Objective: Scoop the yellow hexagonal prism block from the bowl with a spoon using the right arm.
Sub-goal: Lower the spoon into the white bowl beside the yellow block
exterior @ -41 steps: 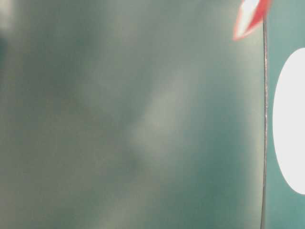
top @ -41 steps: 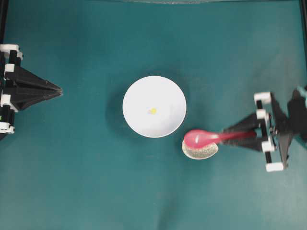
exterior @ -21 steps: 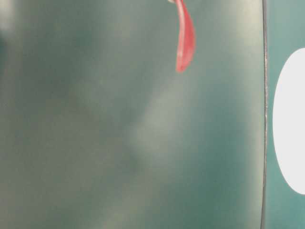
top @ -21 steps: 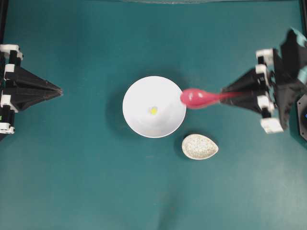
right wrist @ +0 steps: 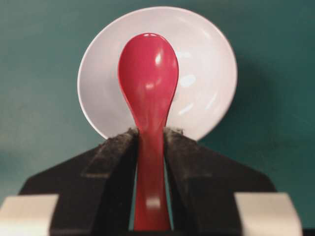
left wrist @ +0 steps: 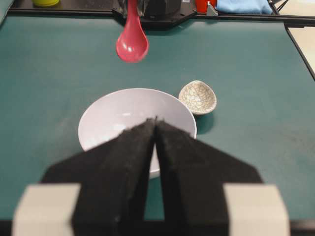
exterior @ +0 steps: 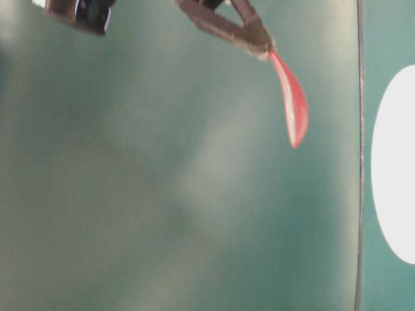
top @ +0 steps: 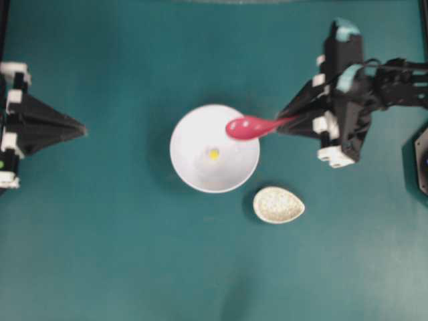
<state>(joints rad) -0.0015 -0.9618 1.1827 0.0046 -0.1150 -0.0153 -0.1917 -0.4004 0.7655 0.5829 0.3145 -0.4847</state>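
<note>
No readable writing anywhere. The right hand (top: 289,124) grips the spoon (top: 245,128) by its handle, scoop hanging over the bowl (top: 194,170) rim. The yellow block (top: 213,154) sits inside the bowl. The left hand (top: 81,126) rests closed, well apart, above the desk (top: 120,254).

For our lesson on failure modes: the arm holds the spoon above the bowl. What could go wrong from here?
1. The yellow block is far smaller than the spoon scoop, so it may slide away instead of loading.
2. The right pincer grips only the handle; pressing into the bowl might twist the spoon.
</note>
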